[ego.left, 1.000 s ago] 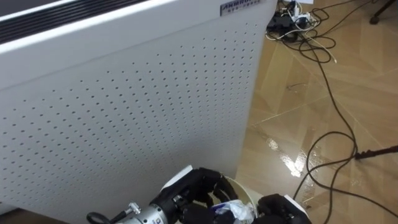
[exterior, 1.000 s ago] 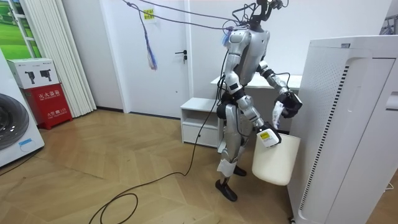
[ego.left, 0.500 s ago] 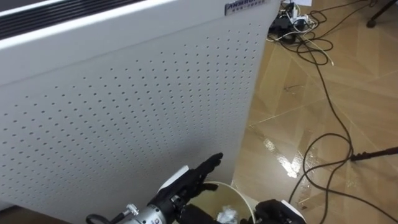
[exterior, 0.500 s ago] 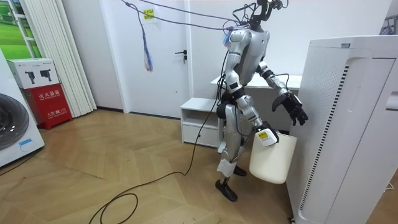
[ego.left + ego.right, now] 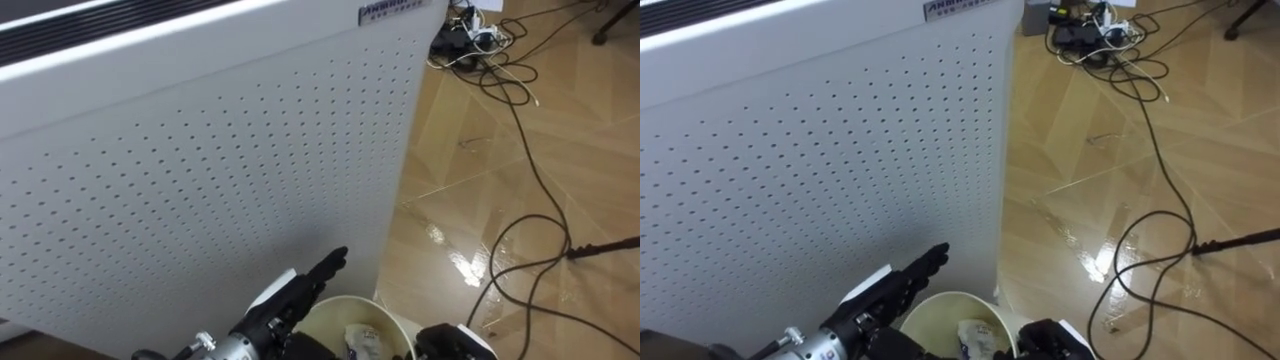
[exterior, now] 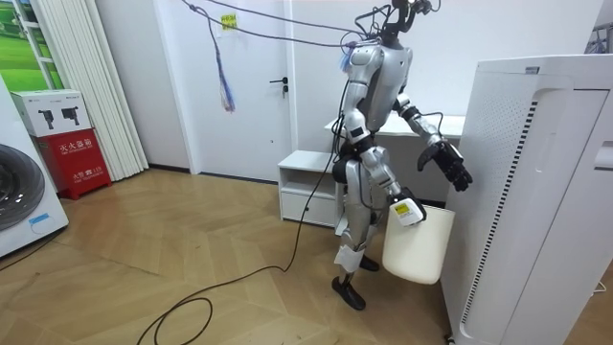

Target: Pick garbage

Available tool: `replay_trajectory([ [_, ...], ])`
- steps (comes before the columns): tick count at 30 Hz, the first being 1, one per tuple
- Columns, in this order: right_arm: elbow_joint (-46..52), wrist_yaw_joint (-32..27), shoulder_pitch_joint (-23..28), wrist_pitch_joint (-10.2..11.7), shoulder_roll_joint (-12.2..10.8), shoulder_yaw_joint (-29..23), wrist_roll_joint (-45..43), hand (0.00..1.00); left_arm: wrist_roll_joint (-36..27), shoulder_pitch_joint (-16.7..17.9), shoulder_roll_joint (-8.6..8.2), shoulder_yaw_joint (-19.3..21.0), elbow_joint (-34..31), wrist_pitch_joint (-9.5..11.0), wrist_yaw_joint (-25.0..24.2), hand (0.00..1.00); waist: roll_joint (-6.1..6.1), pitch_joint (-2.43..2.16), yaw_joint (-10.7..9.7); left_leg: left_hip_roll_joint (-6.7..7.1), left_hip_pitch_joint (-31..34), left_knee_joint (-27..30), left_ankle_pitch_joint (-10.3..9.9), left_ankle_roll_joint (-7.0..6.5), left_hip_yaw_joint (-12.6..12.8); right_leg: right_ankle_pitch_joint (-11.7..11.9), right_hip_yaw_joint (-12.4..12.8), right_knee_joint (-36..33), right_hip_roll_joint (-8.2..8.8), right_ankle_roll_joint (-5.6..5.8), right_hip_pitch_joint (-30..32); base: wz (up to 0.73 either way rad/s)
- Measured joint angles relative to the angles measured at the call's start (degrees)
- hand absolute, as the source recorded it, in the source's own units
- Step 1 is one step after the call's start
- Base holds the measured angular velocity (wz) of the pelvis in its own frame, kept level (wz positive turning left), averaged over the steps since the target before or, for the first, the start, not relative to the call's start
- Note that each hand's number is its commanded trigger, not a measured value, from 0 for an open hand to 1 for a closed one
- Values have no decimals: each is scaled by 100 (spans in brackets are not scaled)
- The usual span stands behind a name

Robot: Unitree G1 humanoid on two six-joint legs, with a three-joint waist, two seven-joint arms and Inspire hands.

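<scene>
A cream bin point(image 5: 335, 302) hangs off the floor at my right side, its rim at the bottom of the eye views. Crumpled white garbage point(image 5: 365, 338) lies inside it. My left hand point(image 5: 285, 305) hovers just left of the rim, open, fingers straight and pointing at the white unit, holding nothing. My right hand point(image 5: 452, 343) sits at the bin's right rim, gripping it. In the room view I stand beside the tall white unit, left hand point(image 6: 450, 168) stretched forward above the bin point(image 6: 417, 244), right hand point(image 6: 402, 206) at its top edge.
A tall white perforated unit point(image 5: 200, 150) stands close in front. Black cables point(image 5: 530, 170) trail over the wooden floor to my right, with a tangle of plugs point(image 5: 465, 35) further off. A low white cabinet point(image 6: 306, 182) stands behind me.
My left hand was curled on the crumpled garbage over the bin's mouth. It has opened, the garbage now lies in the bin, and the hand has drawn aside to the left.
</scene>
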State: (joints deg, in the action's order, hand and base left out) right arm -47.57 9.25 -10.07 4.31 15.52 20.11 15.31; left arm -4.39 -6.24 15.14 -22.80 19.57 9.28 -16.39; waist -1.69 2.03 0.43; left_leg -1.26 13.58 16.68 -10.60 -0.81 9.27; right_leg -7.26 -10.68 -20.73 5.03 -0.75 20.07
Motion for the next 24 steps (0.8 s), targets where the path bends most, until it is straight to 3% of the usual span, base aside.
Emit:
replay_trajectory([
  [4, 0, 0, 22, 11, 35, -4, -6, 100, 5, 6, 83, 22, -3, 51, -53, 0, -17, -16, 5, -7, -1, 39, 0, 0, -7, 16, 2, -13, -2, -25, 4, 0],
  [12, -127, 35, 337, 82, 49, -18, -3, 100, 2, 368, 135, 59, -8, 65, -259, 0, -58, -109, -1, -28, -173, 45, 0, 2, -24, 29, -48, 40, -21, -42, -228, 2],
  [19, -382, 150, 1017, 133, 100, -425, 65, 100, -12, 1381, 142, 737, 478, 85, -79, 0, 18, -179, -6, -35, -693, -314, 37, 34, -35, 38, -66, 308, -88, -17, -712, -1],
  [24, -663, 103, 1403, 237, 99, -917, 491, 100, -67, 1753, 104, 1164, 1321, 188, 274, 0, 123, -163, -19, -34, -945, -480, 38, 37, -36, 21, -79, 418, -121, 4, -951, 1],
])
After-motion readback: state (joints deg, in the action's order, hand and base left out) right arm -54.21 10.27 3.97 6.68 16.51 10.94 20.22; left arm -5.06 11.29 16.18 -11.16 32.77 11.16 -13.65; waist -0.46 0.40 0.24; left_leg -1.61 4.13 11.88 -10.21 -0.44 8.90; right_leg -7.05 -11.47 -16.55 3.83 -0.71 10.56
